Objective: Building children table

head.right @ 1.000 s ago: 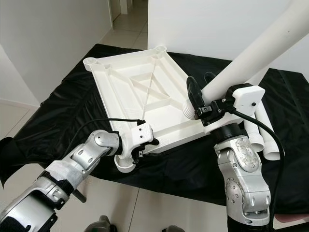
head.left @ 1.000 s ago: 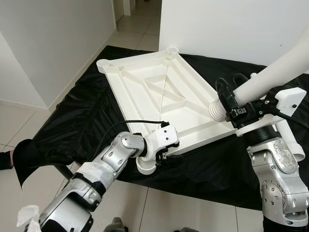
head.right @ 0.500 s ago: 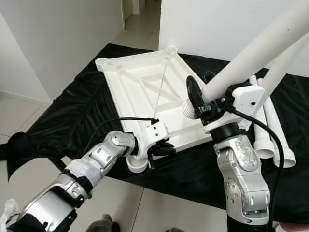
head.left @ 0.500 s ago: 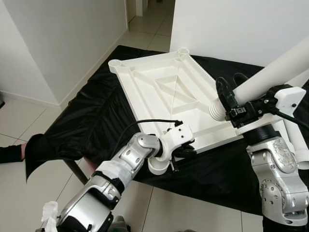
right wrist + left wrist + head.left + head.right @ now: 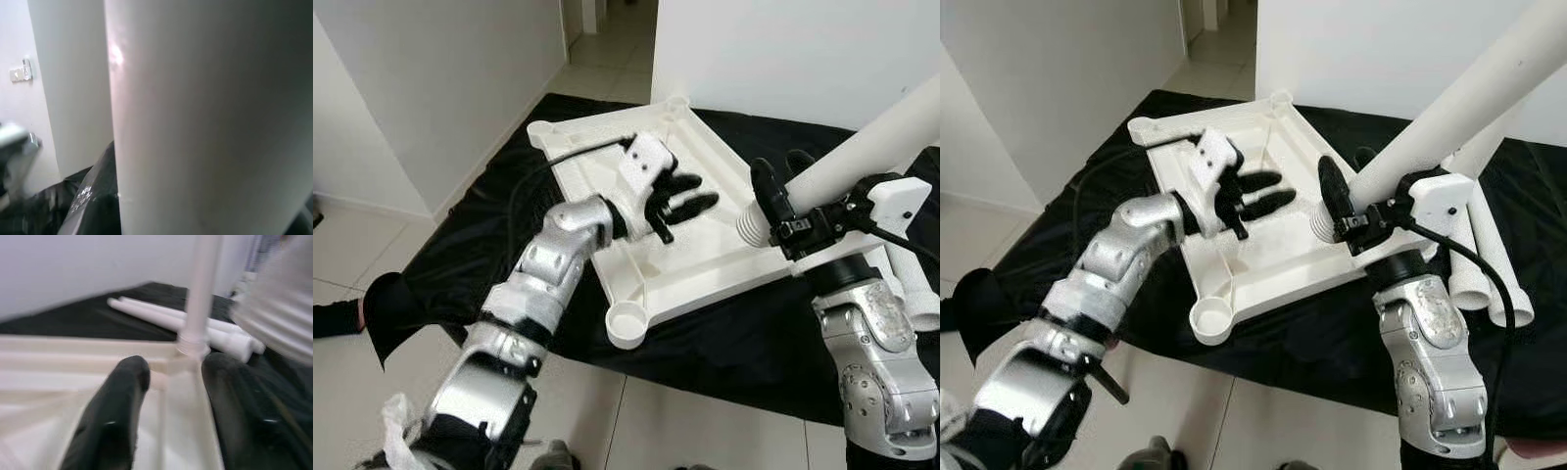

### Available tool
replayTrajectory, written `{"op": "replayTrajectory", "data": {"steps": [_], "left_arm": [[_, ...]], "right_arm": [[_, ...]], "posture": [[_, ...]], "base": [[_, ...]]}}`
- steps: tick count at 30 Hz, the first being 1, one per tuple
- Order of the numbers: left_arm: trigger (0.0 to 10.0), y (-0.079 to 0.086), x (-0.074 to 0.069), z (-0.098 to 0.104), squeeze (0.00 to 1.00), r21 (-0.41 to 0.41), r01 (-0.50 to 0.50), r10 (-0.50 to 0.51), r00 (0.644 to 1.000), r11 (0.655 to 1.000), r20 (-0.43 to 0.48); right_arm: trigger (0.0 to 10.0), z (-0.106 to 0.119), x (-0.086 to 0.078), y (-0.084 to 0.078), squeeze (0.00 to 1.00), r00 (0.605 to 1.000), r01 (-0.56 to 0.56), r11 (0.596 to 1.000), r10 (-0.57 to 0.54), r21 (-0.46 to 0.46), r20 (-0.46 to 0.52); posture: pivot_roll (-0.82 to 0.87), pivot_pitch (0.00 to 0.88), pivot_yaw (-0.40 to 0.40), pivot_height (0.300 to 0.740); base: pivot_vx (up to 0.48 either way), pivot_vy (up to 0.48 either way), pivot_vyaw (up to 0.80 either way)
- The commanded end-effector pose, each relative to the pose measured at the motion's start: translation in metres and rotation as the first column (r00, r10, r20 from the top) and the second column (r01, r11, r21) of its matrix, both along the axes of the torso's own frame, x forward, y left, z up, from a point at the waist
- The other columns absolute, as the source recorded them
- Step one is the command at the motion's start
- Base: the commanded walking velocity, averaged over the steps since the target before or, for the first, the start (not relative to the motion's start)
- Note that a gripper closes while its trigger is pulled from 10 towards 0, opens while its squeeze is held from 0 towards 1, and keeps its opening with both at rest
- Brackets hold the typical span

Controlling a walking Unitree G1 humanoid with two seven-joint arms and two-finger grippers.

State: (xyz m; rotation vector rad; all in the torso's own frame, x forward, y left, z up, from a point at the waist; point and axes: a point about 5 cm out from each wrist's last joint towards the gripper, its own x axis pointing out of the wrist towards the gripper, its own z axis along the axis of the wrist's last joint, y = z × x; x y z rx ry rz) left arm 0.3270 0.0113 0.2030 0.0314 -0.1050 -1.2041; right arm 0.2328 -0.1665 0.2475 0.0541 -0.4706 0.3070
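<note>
The right hand [image 5: 1337, 211] is clamped around a white leg [image 5: 1449, 108] near the upturned tabletop's [image 5: 705, 269] right corner; the left hand [image 5: 680, 201], open and empty, should steady the tabletop while the leg's ribbed end goes into its socket.

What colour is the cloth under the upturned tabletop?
Black; the cloth under the white tabletop shows best in the left eye view.
</note>
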Motion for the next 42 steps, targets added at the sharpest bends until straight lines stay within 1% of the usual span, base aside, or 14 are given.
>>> {"op": "replayTrajectory", "data": {"steps": [1,2,8,10,11,13,15,19,21,23,26,29,32,42], "left_arm": [[10.0,0.001,-0.001,0.006,1.00,0.007,0.012,-0.012,0.999,1.000,0.029],[10.0,0.003,-0.001,0.006,0.00,0.017,0.004,-0.005,0.999,1.000,0.047],[10.0,0.015,0.005,0.000,0.00,0.063,-0.042,0.035,0.994,0.997,0.100],[10.0,0.031,0.011,-0.005,0.00,0.119,-0.073,0.057,0.990,0.990,0.129],[10.0,0.031,0.011,-0.005,0.00,0.119,-0.073,0.057,0.990,0.990,0.129],[10.0,0.041,0.013,-0.008,0.00,0.157,-0.086,0.063,0.988,0.984,0.144],[10.0,0.041,0.013,-0.008,0.00,0.157,-0.086,0.063,0.988,0.984,0.144],[10.0,0.059,0.012,-0.015,0.00,0.233,-0.052,0.011,0.985,0.971,0.173],[10.0,0.059,0.012,-0.015,0.00,0.233,-0.052,0.011,0.985,0.971,0.173],[10.0,0.066,0.010,-0.022,0.00,0.279,-0.016,-0.034,0.984,0.960,0.172],[10.0,0.068,0.009,-0.024,0.00,0.296,-0.003,-0.050,0.984,0.955,0.170],[10.0,0.070,0.006,-0.029,0.00,0.334,0.052,-0.122,0.973,0.941,0.193],[10.0,0.070,0.006,-0.029,0.00,0.337,0.063,-0.137,0.970,0.939,0.200],[10.0,0.076,0.011,-0.039,0.00,0.449,0.147,-0.236,0.960,0.881,0.149]], "right_arm": [[10.0,0.000,0.000,0.001,0.00,1.000,-0.001,1.000,0.001,-0.002,0.008],[10.0,0.000,0.000,0.001,0.00,1.000,-0.002,1.000,0.002,-0.002,0.006],[10.0,-0.001,-0.001,0.001,0.00,1.000,0.000,1.000,0.000,-0.003,0.001],[10.0,-0.002,-0.002,-0.001,0.00,1.000,0.009,1.000,-0.009,-0.004,-0.003],[10.0,-0.002,-0.002,-0.001,0.00,1.000,0.009,1.000,-0.009,-0.004,-0.003],[10.0,-0.003,-0.003,-0.003,0.00,1.000,0.018,1.000,-0.018,-0.004,-0.009],[10.0,-0.003,-0.003,-0.003,0.00,1.000,0.018,1.000,-0.018,-0.004,-0.009],[10.0,-0.010,-0.007,-0.007,0.00,0.998,0.039,0.999,-0.039,-0.007,-0.039],[10.0,-0.010,-0.007,-0.007,0.00,0.998,0.039,0.999,-0.039,-0.007,-0.039],[10.0,-0.018,-0.012,-0.011,0.00,0.996,0.054,0.998,-0.055,-0.013,-0.072],[10.0,-0.021,-0.015,-0.012,0.00,0.994,0.066,0.998,-0.067,-0.016,-0.088],[10.0,-0.037,-0.025,-0.018,0.00,0.976,0.148,0.989,-0.150,-0.026,-0.156],[10.0,-0.040,-0.027,-0.019,0.00,0.973,0.157,0.987,-0.159,-0.026,-0.168],[10.0,-0.046,-0.039,-0.023,0.00,0.961,0.178,0.983,-0.185,-0.053,-0.204]], "posture": [[0.03,0.000,0.018,0.740],[0.03,0.000,0.019,0.740],[0.03,0.000,0.020,0.740],[0.02,0.006,0.021,0.740],[0.02,0.006,0.021,0.740],[0.02,0.013,0.021,0.740],[0.02,0.013,0.021,0.740],[0.02,0.024,0.020,0.740],[0.02,0.024,0.020,0.740],[0.03,0.031,0.011,0.740],[0.03,0.031,0.011,0.740],[0.01,0.037,0.008,0.740],[0.01,0.037,0.008,0.740],[-0.02,0.048,0.024,0.740]], "base": [[0.000,0.000,0.00],[0.000,0.000,0.00],[0.000,0.000,0.00],[0.000,0.000,0.00],[0.000,0.000,0.00],[0.000,0.000,0.00],[0.000,0.000,0.00],[0.000,0.000,0.00],[0.000,0.000,0.00],[0.000,0.000,0.00],[0.000,0.000,0.00],[0.000,0.000,0.00],[0.000,0.000,0.00],[0.000,0.000,0.00]]}}
